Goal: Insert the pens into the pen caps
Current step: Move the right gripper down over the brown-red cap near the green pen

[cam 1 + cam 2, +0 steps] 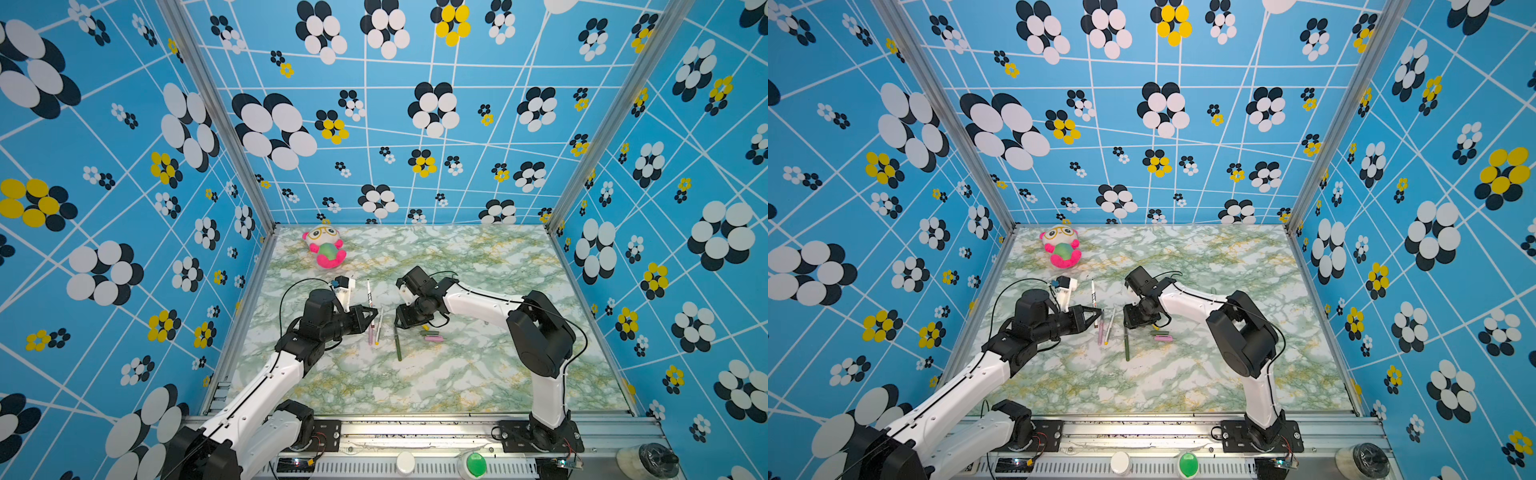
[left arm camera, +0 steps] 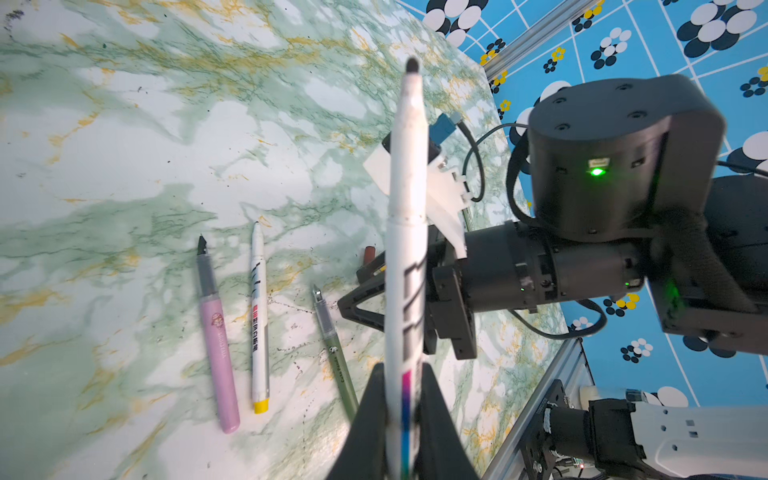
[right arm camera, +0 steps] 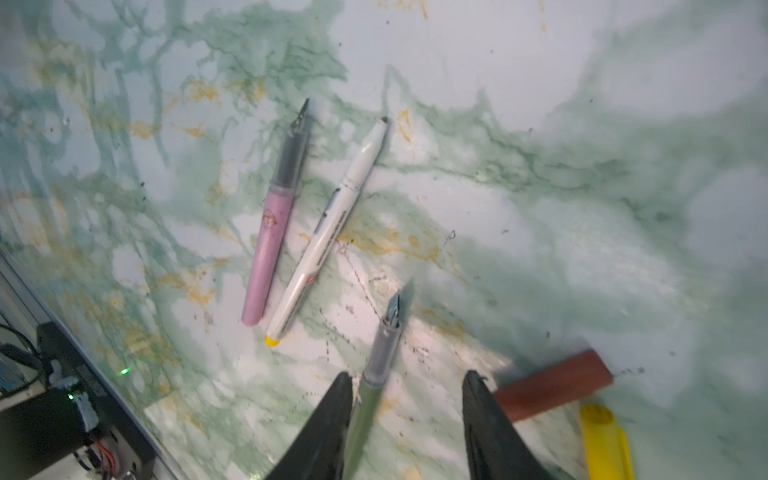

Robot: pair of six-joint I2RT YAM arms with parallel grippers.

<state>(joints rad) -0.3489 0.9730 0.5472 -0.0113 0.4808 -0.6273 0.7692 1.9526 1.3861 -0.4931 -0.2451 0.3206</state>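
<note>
My left gripper (image 2: 404, 368) is shut on a white pen (image 2: 407, 208) with black marks, which points away with its dark tip up; both top views show the gripper (image 1: 374, 313) (image 1: 1098, 311) left of centre. On the table lie a pink pen (image 2: 218, 345), a white pen with a yellow end (image 2: 259, 324) and a green pen (image 3: 382, 353). My right gripper (image 3: 407, 374) is open low over the green pen's body, with one finger right beside it. A brown cap (image 3: 552, 386) and a yellow cap (image 3: 604, 440) lie just outside the other finger. Pale green (image 1: 430, 333) and pink (image 1: 434, 339) caps lie nearby.
A pink and white plush toy (image 1: 325, 247) sits at the back left of the marble table (image 1: 457, 374). Patterned blue walls close three sides. A metal rail (image 1: 415, 428) with both arm bases runs along the front edge.
</note>
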